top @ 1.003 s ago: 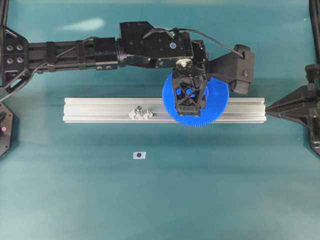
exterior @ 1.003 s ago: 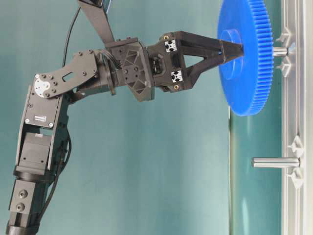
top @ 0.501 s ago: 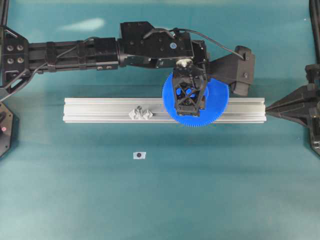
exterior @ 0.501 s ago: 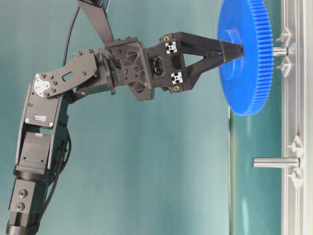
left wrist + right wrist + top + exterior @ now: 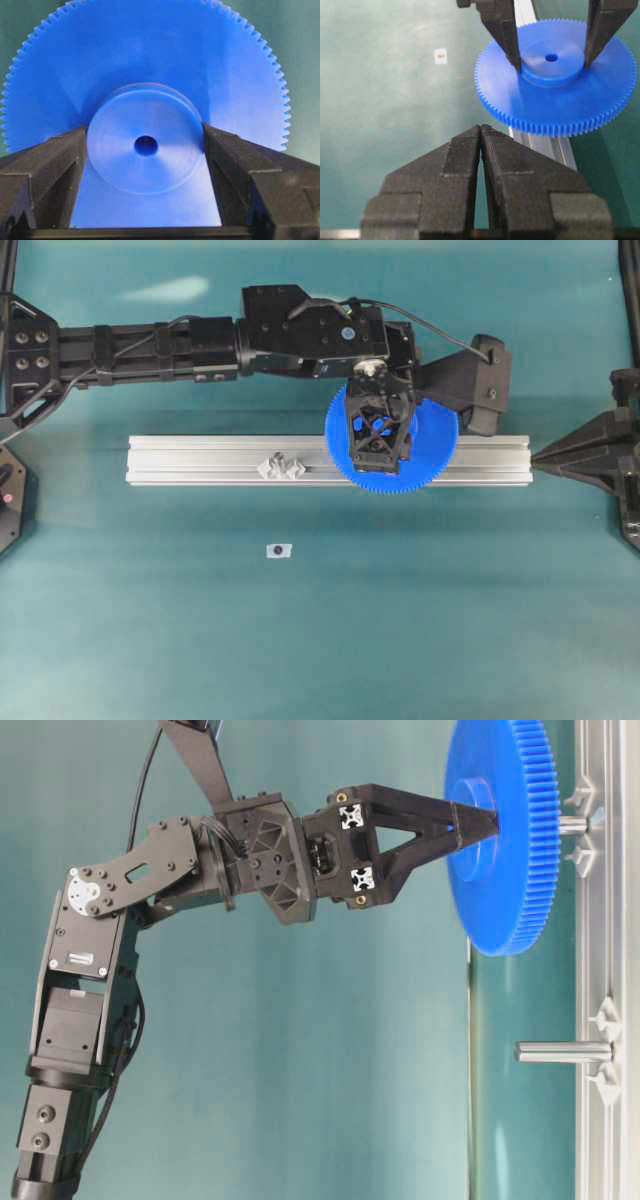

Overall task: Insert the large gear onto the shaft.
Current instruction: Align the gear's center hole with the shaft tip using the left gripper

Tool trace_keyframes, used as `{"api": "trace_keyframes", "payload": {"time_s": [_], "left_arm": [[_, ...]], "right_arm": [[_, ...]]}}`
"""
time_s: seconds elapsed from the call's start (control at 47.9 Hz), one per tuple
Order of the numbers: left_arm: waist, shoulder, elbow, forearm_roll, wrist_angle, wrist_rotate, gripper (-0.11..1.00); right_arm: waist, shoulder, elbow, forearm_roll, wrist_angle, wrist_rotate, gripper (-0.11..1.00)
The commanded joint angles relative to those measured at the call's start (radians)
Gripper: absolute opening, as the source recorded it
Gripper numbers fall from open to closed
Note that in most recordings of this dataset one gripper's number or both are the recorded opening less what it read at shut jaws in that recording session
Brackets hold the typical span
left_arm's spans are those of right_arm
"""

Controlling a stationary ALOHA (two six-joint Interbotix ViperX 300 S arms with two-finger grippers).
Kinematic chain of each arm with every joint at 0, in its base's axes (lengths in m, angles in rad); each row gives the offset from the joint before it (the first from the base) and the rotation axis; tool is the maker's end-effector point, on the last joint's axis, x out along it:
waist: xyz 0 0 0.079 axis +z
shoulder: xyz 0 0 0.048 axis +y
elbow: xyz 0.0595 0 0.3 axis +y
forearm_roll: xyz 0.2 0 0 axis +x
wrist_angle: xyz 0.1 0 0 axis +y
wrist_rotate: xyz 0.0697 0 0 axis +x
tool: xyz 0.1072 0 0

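The large gear (image 5: 500, 900), a bright-blue toothed disc, hangs level over the rail. My left gripper (image 5: 480, 820) is shut on its raised hub (image 5: 145, 165), with one finger pressed on each side of it. In the wrist view the gear (image 5: 145, 55) fills the frame and its dark centre hole lies between the fingers (image 5: 65, 150). A short piece of the shaft (image 5: 570, 823) shows between the gear's underside and the rail; its tip is hidden by the gear. My right gripper (image 5: 481, 127) is shut on nothing, with its tip just off the rail's right end (image 5: 540, 453).
The long aluminium rail (image 5: 200, 460) lies across the table. A second bare peg (image 5: 562, 1052) stands on it left of the gear, with translucent flanges (image 5: 283, 466). In front of the rail a small white tag (image 5: 279, 551) lies on the green surface.
The left arm's rear links have shifted very slightly. The gear and both grippers stand where they were.
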Motion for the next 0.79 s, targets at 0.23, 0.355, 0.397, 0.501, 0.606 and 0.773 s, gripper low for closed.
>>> {"api": "trace_keyframes", "payload": {"time_s": [0.23, 0.355, 0.397, 0.501, 0.606, 0.773], "left_arm": [[0.003, -0.021, -0.02, 0.008, 0.005, 0.005, 0.76], [0.003, -0.02, -0.023, 0.008, 0.006, 0.005, 0.76], [0.003, -0.017, -0.023, 0.008, 0.008, 0.005, 0.76], [0.002, -0.017, -0.028, 0.008, 0.014, 0.002, 0.76], [0.0, -0.015, -0.032, 0.008, 0.018, -0.003, 0.76], [-0.005, -0.011, -0.038, 0.008, 0.026, 0.0, 0.79]], "right_arm": [[-0.002, 0.005, -0.011, 0.0, -0.005, 0.009, 0.12], [-0.002, 0.006, -0.009, -0.002, -0.005, 0.009, 0.12], [-0.002, 0.006, -0.009, 0.0, -0.005, 0.009, 0.12], [-0.002, 0.006, -0.009, -0.002, -0.005, 0.009, 0.12], [-0.003, 0.006, -0.009, 0.0, -0.005, 0.009, 0.12], [-0.002, 0.006, -0.009, -0.002, -0.005, 0.009, 0.12]]}}
